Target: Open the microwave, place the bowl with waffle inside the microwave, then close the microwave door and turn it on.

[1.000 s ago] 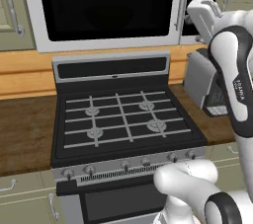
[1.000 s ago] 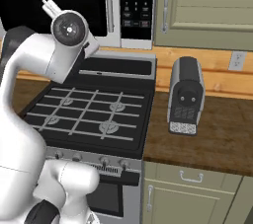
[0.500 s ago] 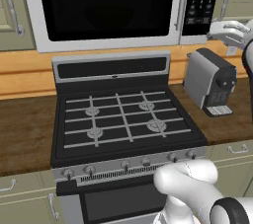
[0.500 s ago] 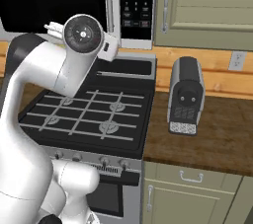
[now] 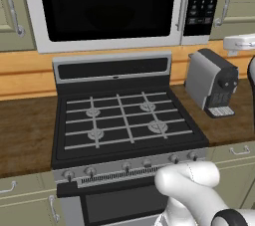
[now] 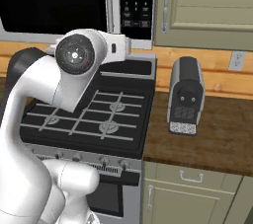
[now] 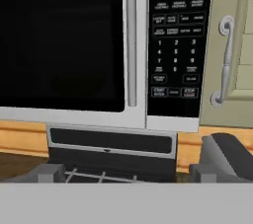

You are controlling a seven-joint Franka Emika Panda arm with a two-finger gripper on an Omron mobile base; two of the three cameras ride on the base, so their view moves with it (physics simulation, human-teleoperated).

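Microwave (image 5: 107,8): mounted above the gas stove (image 5: 124,120), between pale green cabinets (image 6: 207,8). Microwave door (image 7: 62,40): shut, black glass window, vertical silver handle (image 7: 131,40) at its right edge. Button panel (image 7: 177,45): black, right of the handle, with a digit display at top. Gripper (image 7: 126,172): jaws spread wide, holding nothing, raised in front of the microwave and facing the handle and panel, apart from both. Coffee machine (image 6: 185,94): grey and black, upright on the wooden desk (image 6: 217,134) right of the stove.
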